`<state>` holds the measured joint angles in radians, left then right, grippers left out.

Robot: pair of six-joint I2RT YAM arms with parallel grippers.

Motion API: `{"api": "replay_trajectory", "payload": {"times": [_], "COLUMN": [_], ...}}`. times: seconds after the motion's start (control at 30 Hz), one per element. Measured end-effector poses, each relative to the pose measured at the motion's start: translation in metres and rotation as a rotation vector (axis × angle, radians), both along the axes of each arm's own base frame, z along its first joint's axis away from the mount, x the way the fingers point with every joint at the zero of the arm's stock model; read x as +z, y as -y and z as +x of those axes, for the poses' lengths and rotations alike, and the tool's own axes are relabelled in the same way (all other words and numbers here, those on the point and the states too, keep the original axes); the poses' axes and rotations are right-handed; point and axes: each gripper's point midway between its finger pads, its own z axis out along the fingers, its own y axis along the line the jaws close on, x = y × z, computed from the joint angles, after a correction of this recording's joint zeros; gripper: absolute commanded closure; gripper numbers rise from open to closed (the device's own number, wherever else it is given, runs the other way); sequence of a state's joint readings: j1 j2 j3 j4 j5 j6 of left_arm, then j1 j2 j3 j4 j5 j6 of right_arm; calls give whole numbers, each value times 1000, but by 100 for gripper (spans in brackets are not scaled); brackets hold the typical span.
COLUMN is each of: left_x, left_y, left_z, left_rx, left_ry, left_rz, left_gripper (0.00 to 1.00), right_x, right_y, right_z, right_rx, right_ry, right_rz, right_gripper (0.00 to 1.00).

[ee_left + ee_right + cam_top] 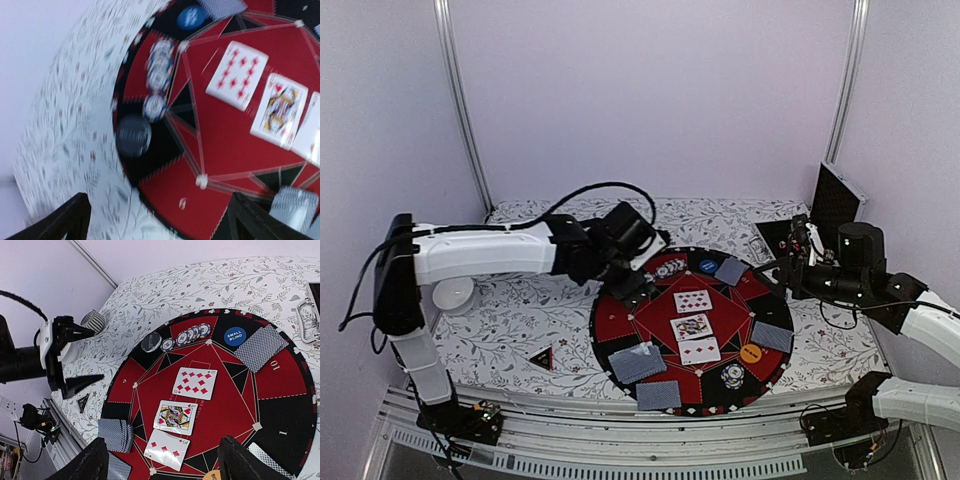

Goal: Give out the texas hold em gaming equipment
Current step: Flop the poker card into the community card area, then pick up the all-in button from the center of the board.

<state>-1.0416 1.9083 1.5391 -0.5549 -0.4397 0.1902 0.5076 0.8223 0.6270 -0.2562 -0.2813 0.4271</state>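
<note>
Three face-up cards (691, 327) lie in a row at the middle of the round mat (616, 330), and face-down cards (637, 362) sit at several seats round its edge. A row of blue-and-white chips (190, 334) lies along the far-left rim. A dark disc (133, 135) sits just beside the row's end, and a blue disc (234, 336) further along. An orange disc (751, 353) lies on the near-right side.

The left gripper (157, 200) hovers over the dark disc and the chips, its jaws spread wide with nothing between them. The right gripper (164, 440) hangs by the mat's far-right rim, jaws apart and likewise empty.

Judging from this, the placing at the far-left seat looks finished and most of the kit is laid out. The black-red triangle (541, 358) lies on the tabletop (490, 330), left of the mat and apart from it, so it seems the piece left to deal with. The next move probably calls for the left arm to rise clear of the chip row, then swing to the triangle. Being flat and thin, it will need a low, careful pinch at its edges.
</note>
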Motion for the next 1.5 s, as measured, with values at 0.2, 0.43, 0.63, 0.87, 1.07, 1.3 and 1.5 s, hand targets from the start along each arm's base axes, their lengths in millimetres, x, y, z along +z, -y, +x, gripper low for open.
{"api": "replay_trajectory", "payload": {"times": [0.2,0.43,0.63,0.87,1.07,1.3,1.5], "left_x": [-34,-99,-122,-137,-139,-139,-139], "left_y": [-151,-209,-220,-210,-204,-208,-209], "left_z": [-28,-97,-118,-127,-136,-143,-147], "left_rx": [476,689,728,693,653,656,653], "left_ry": [-263,-477,-547,-639,-706,-756,-778], "left_rz": [-157,-157,-129,-88,-62,16,39], "left_gripper": [2,2,2,8,12,12,15], "right_x": [-17,-20,-17,-12,-11,-11,-12], "right_y": [-10,-16,-18,-18,-19,-19,-19], "right_z": [0,-4,-7,-10,-12,-12,-14], "right_rx": [50,86,103,116,128,133,135], "right_ry": [-69,-91,-87,-75,-72,-67,-68], "right_rz": [-10,1,13,22,25,19,15], "right_gripper": [23,23,23,23,23,23,22]}}
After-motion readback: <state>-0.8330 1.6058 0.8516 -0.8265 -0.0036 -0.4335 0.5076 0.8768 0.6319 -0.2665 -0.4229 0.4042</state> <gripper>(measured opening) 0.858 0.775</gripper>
